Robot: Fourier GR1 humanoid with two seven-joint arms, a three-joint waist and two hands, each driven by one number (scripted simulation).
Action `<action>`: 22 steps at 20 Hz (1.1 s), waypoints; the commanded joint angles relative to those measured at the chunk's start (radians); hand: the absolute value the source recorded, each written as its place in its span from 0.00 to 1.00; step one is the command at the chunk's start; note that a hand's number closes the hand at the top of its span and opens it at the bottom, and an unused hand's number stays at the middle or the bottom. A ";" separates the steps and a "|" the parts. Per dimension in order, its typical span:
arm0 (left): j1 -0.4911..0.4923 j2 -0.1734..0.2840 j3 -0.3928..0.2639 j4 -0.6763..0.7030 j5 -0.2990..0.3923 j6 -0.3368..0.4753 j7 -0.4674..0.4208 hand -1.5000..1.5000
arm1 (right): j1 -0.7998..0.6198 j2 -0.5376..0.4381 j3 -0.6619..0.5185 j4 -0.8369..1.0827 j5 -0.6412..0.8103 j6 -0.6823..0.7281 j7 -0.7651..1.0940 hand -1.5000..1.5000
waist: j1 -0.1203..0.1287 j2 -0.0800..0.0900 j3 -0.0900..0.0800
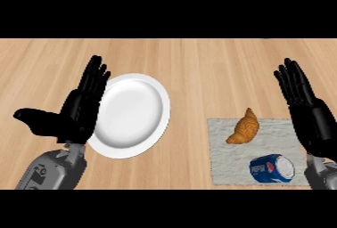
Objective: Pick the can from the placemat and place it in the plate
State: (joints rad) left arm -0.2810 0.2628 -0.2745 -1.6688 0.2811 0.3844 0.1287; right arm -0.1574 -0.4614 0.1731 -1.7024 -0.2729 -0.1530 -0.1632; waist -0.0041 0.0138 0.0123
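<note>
A blue can (271, 168) with a white top lies on its side at the near part of the grey placemat (227, 164), right of centre. The white plate (132, 115) sits on the wooden counter to the left of the mat. My left hand (79, 107) stands open at the plate's left rim, fingers up and thumb out to the left, covering a bit of that rim. My right hand (308, 109) is open too, fingers up, at the mat's right edge just beyond the can. Neither hand touches the can.
A golden croissant (244, 127) lies on the far part of the placemat, beyond the can. Bare wooden counter runs between plate and mat and across the far side.
</note>
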 commanded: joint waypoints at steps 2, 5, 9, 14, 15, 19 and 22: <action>-0.008 0.109 0.059 -0.004 -0.015 -0.080 0.018 0.50 | -0.043 0.074 0.080 0.066 -0.007 0.078 -0.021 1.00 | 0.020 -0.012 -0.012; -0.049 0.197 0.083 0.033 -0.068 -0.120 -0.021 0.50 | -0.083 0.123 0.227 -0.042 -0.025 0.137 0.062 1.00 | 0.028 -0.011 -0.013; 0.000 0.200 0.064 0.035 -0.060 -0.134 -0.020 0.50 | -0.067 -0.175 0.284 0.068 0.466 0.005 0.173 1.00 | 0.019 -0.021 -0.028; 0.012 0.236 0.125 0.083 -0.028 -0.199 -0.067 0.50 | 0.196 0.233 0.368 0.019 0.396 -0.304 0.088 0.00 | -0.015 -0.014 -0.012; 0.017 0.244 0.149 0.050 -0.006 -0.208 -0.063 0.50 | 0.194 0.265 0.345 0.061 0.380 -0.326 0.025 0.00 | -0.001 -0.014 -0.011; 0.039 0.221 0.156 0.107 -0.022 -0.246 -0.109 0.50 | 0.320 0.241 0.325 -0.024 0.336 -0.317 -0.160 0.00 | -0.007 -0.015 -0.012; 0.042 0.203 0.168 0.103 -0.041 -0.266 -0.113 0.50 | 0.310 0.159 0.247 -0.148 0.348 -0.286 -0.080 0.00 | -0.005 -0.015 -0.013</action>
State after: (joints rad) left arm -0.2479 0.4864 -0.1207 -1.5979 0.2586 0.1482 0.0552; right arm 0.0990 -0.2629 0.4650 -1.7488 0.0710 -0.4364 -0.2303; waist -0.0071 -0.0013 -0.0001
